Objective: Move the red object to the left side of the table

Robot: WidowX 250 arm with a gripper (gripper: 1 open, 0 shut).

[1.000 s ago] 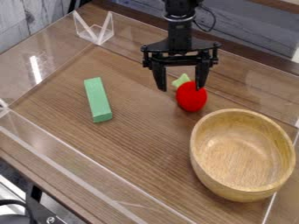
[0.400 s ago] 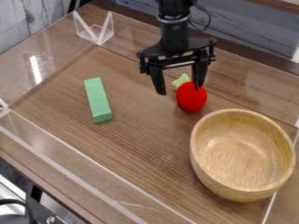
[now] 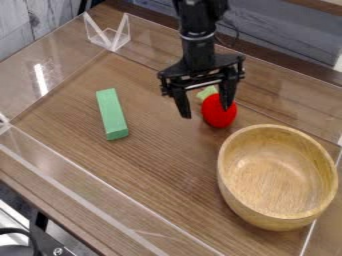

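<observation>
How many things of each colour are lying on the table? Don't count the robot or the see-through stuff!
Red: 1, the toy fruit with a pale green top
Green: 1, the rectangular block
Tan: 1, the round bowl
Total: 3

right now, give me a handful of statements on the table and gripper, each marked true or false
1. The gripper is open. True.
2. The red object lies inside the wooden bowl. False: it lies outside, beside the bowl.
3. The green block stands between the red object and the bowl. False: it lies apart from both, over on the picture's left.
4. The red object has a pale green top. True.
5. The bowl holds a fruit. False: nothing shows inside it.
</observation>
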